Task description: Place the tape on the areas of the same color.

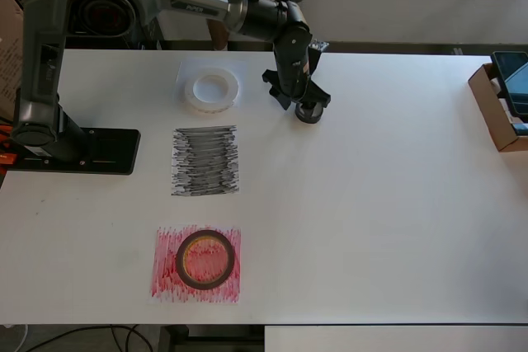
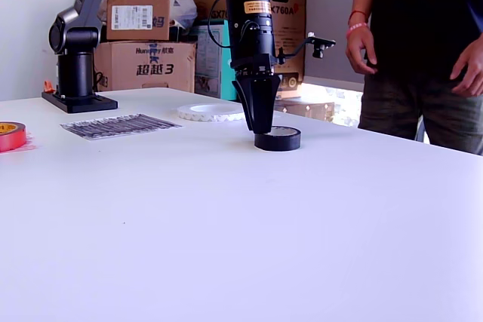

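Your gripper (image 2: 263, 130) sits at the black roll (image 2: 277, 139), though I can't tell whether its fingers are pinched together; a shallow rim hold could drop it short of the black sheet (image 1: 205, 161)

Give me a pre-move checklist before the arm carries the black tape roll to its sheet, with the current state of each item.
1. Claw lowered onto the small black tape roll: ok, its tips meet the roll.
2. Claw closed firmly on the roll: cannot tell; the tips are at the roll's edge.
3. Black-scribbled paper sheet free of objects: ok.
4. Translucent-white tape ring on the plain white paper sheet: ok.
5. Dark-red tape ring with yellowish core on the red-scribbled paper sheet: ok.
6. Standing person's hand clear of the table: ok, it hangs behind the far edge.
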